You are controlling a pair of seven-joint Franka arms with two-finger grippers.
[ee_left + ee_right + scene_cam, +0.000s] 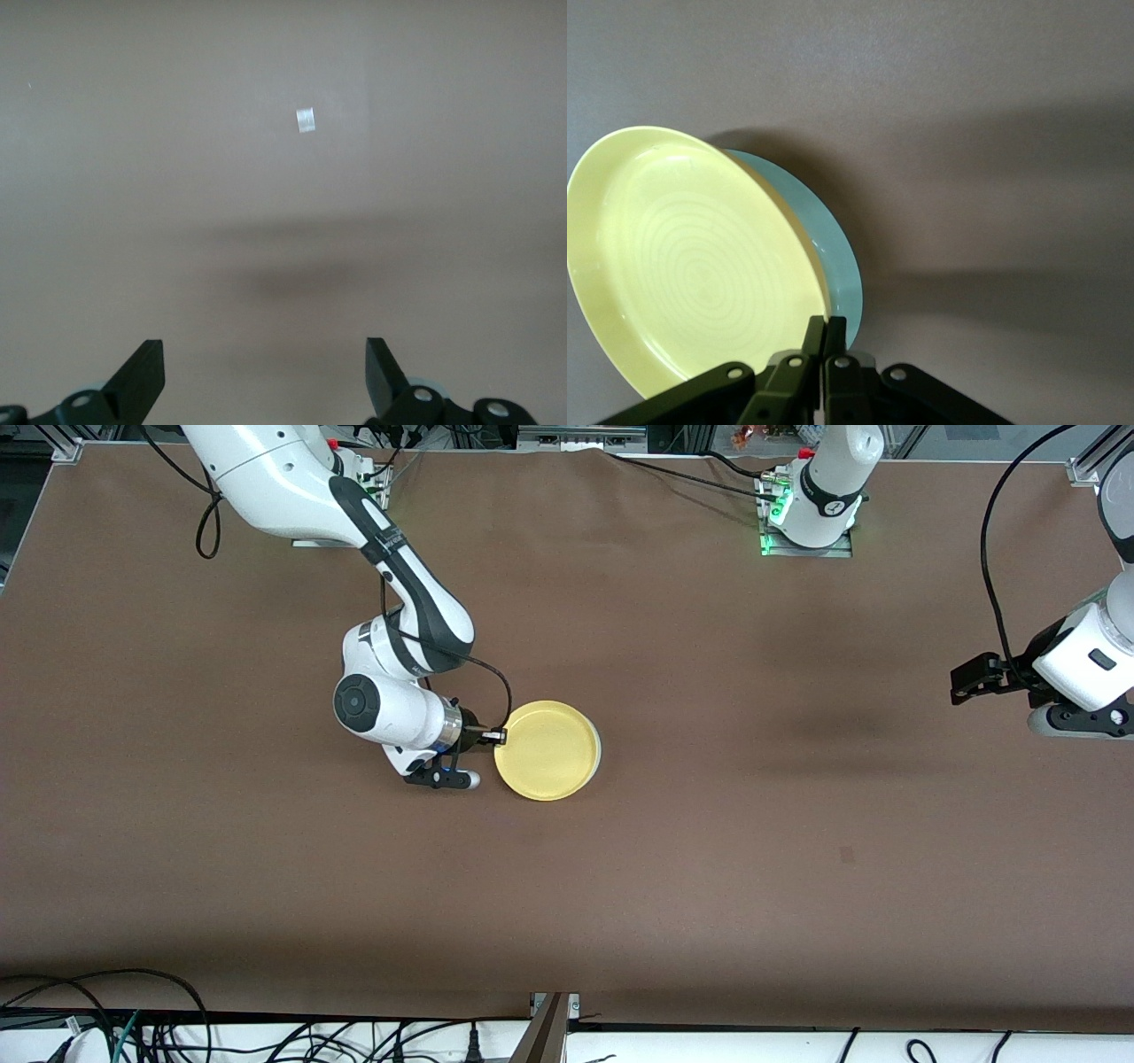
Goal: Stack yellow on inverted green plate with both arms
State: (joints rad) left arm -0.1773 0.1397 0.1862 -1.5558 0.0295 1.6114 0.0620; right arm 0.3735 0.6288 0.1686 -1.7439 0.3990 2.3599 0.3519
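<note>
The right gripper [498,736] pinches the rim of the yellow plate [545,749] near the middle of the brown table [709,824], its fingers [813,341] closed on that edge. From the front the plate almost hides what lies beneath; only the right wrist view shows the green plate [833,257] directly under it, a crescent showing past the yellow rim. The left gripper [967,682] waits over the left arm's end of the table, fingers [142,376] wide apart, holding nothing.

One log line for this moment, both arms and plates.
right gripper shut on yellow plate rim | yellow on green plate | left gripper open, waiting
</note>
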